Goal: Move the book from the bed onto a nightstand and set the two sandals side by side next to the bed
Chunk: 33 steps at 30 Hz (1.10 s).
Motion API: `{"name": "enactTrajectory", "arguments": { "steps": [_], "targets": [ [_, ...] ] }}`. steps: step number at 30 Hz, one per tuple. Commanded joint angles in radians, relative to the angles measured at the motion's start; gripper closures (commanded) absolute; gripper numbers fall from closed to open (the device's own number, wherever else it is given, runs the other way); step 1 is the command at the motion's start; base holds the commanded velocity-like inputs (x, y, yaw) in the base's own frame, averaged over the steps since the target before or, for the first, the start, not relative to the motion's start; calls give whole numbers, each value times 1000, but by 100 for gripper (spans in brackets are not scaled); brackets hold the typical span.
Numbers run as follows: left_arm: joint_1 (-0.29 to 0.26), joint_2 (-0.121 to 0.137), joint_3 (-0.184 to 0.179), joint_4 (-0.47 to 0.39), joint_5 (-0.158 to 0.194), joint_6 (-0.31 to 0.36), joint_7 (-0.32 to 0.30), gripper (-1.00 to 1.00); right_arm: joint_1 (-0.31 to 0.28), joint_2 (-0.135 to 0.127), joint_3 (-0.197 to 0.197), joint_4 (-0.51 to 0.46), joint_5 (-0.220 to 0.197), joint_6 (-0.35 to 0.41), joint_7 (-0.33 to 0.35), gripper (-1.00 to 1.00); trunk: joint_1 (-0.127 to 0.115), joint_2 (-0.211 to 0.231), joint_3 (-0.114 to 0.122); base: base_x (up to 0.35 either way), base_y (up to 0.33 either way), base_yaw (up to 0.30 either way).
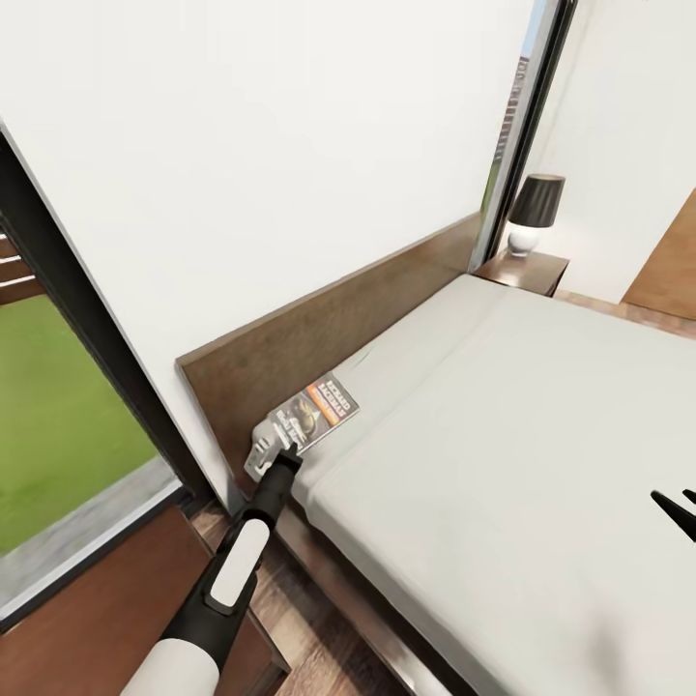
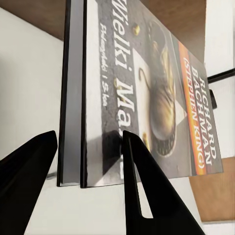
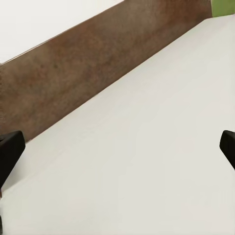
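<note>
Where mattress meets headboard, the book (image 1: 314, 416): dark, orange-banded.

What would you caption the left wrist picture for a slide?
Left gripper straddling the edge of the book beside the bed's headboard.

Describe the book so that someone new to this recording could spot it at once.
Start at the big bed with the pale mattress and follow the brown headboard toward the window corner. There the left gripper has its fingers either side of the book: a thin dark paperback with an orange band, a shoe picture and "RICHARD BACHMAN" in white.
</note>
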Motion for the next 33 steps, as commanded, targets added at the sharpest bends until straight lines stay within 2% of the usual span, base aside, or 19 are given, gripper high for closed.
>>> {"name": "enactTrajectory", "arguments": {
  "steps": [1, 5, 14, 33],
  "targets": [
    [0, 0, -1, 1, 11, -3, -4, 100, -1, -1, -1, 0, -3, 10, 3, -100, -4, 7, 3, 0, 0, 0],
    [0, 0, -1, -1, 12, 1, -3, 100, -1, 0, -2, 0, -3, 10, 3, -100, -4, 7, 3, 0, 0, 0],
    [0, 0, -2, -1, 12, 9, -3, 100, -1, -1, -1, 1, -2, 10, 3, -100, -39, 70, 31, 0, 0, 0],
    [0, 0, -3, -1, 13, 14, -3, 100, -1, 0, -1, 1, -2, 10, 3, -100, -39, 70, 31, 0, 0, 0]
  ]
}}
